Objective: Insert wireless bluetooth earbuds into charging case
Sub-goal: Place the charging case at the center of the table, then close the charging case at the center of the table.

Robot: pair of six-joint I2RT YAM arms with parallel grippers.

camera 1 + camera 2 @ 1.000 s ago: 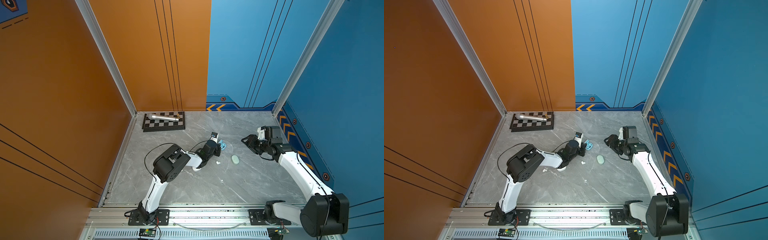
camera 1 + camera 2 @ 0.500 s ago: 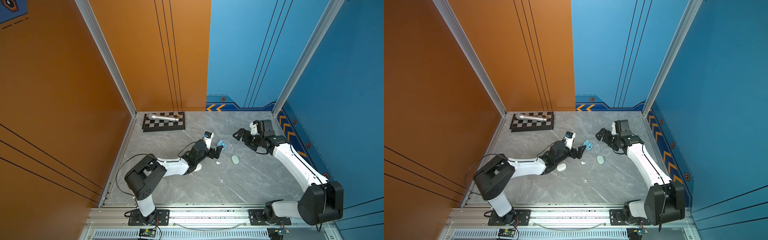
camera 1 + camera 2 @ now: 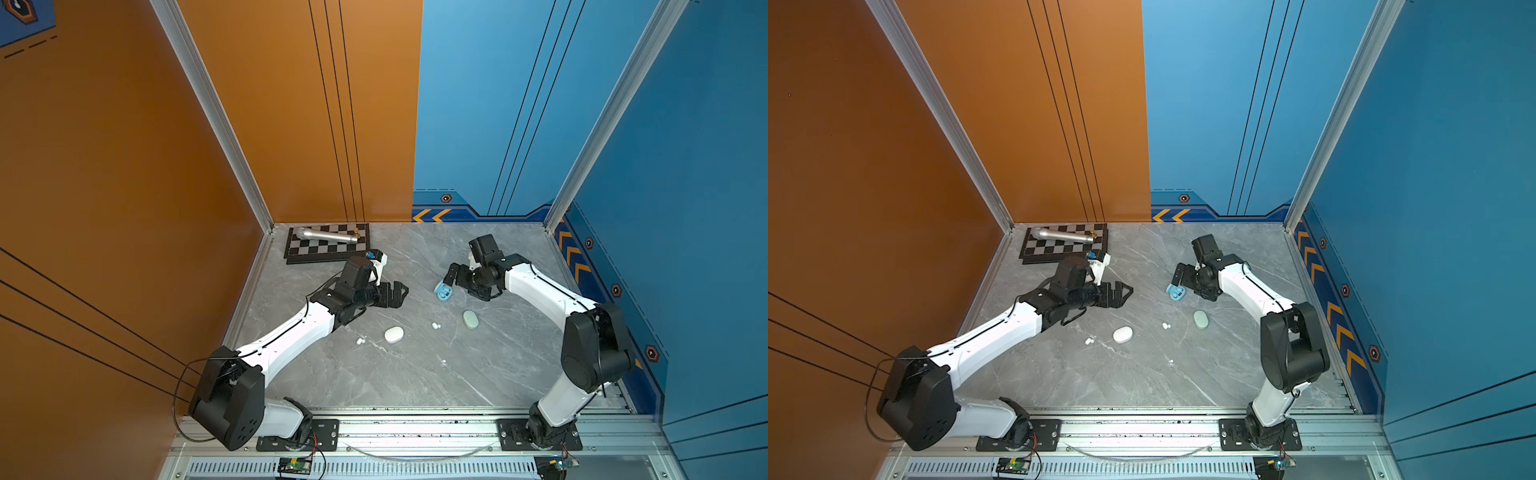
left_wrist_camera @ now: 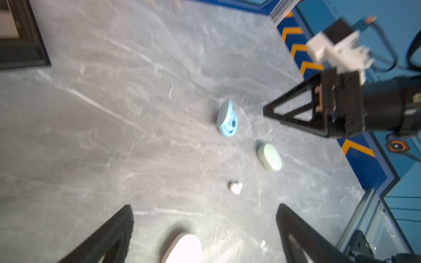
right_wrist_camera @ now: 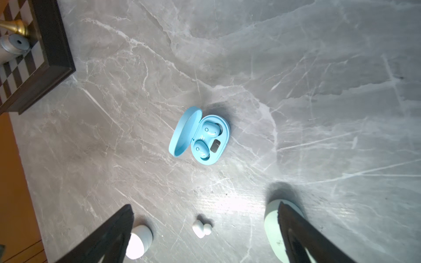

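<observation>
While neither grips anything, both claws stand wide apart and empty.

Left claw (image 3: 400,293): left of centre, tilted about halfway down, pointing right toward the cases. Its arm stretches low and long from the near-left base.

Right claw (image 3: 452,277): just beside the open blue case (image 3: 443,291), on its far-right side, tipped downward. Its arm rises from the near-right base, elbow bent, forearm reaching far and left.

Earbuds, blue pair (image 5: 210,128): seated in the blue case, lid up. Judged done, bar closing.

Earbuds, pale pair (image 5: 201,227): loose on the counter (image 5: 319,68), touching each other, between the white case (image 5: 141,239) and the mint case (image 5: 271,218).

Earbuds, second pale pair (image 3: 360,340): loose, just left of the white case. Which pair is mint cannot be told.

Handling, judged: very light, hard, smooth and rounded, with no give; apt to skid on the stone or pop out of a pinch. Take one bud at a time across its broader body, fingers narrowed first and set low to the counter. The white and mint cases are shut and need opening first.

Also present: chessboard (image 3: 328,251) with microphone (image 3: 328,236), far left, well apart.
</observation>
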